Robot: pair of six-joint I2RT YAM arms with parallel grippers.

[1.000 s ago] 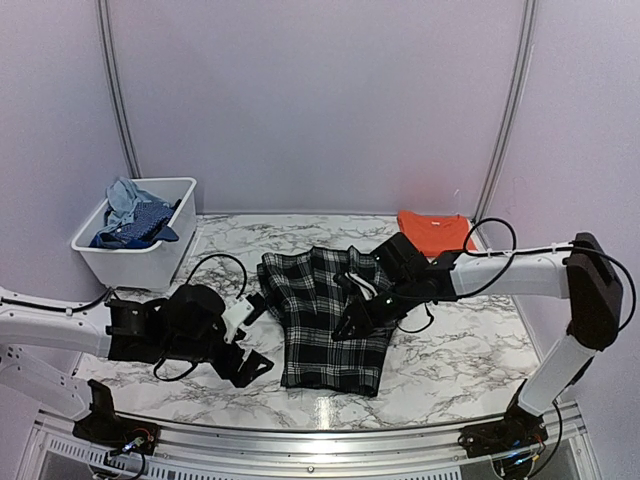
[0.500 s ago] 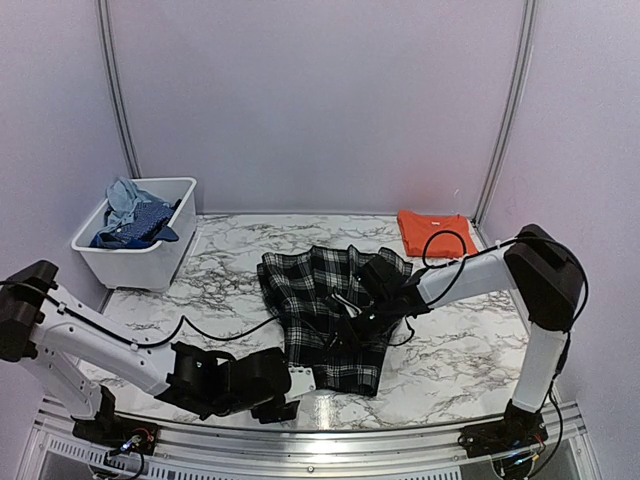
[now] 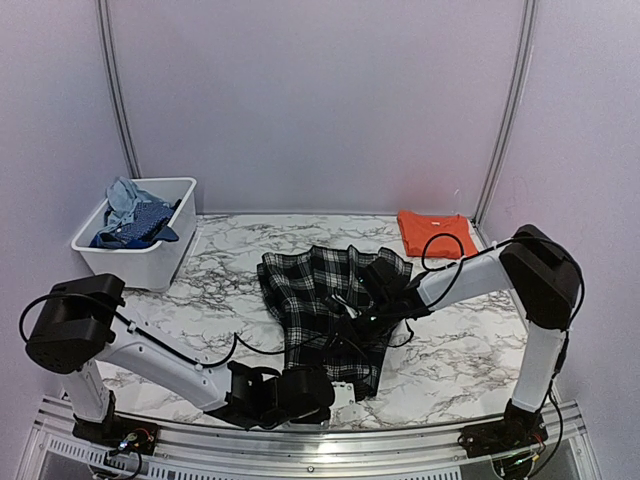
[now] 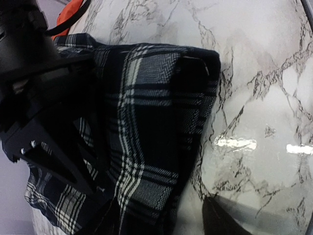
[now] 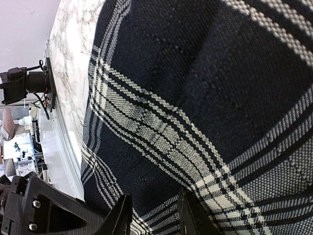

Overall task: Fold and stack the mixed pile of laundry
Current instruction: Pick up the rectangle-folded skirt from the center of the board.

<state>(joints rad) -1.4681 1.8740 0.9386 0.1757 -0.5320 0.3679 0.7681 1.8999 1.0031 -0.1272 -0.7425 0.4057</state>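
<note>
Left gripper (image 3: 340, 386), we saw from above, lay at the near hem of the black-and-white plaid cloth (image 3: 320, 300), whose length ran away beyond it. Left wrist: its fingers (image 4: 54, 152) stood spread astride that hem. Right wrist: the right gripper (image 5: 154, 218), narrowed, seemingly pinched plaid.

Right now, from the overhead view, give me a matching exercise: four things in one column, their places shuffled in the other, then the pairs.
Things:
1. folded bright orange T-shirt
2. black-and-white plaid cloth
3. white plastic bin
4. pale blue denim-like piece

Places:
A. inside the bin
B. far right corner
C. centre
D. far left

Pairs: 1-B, 2-C, 3-D, 4-A.
</note>
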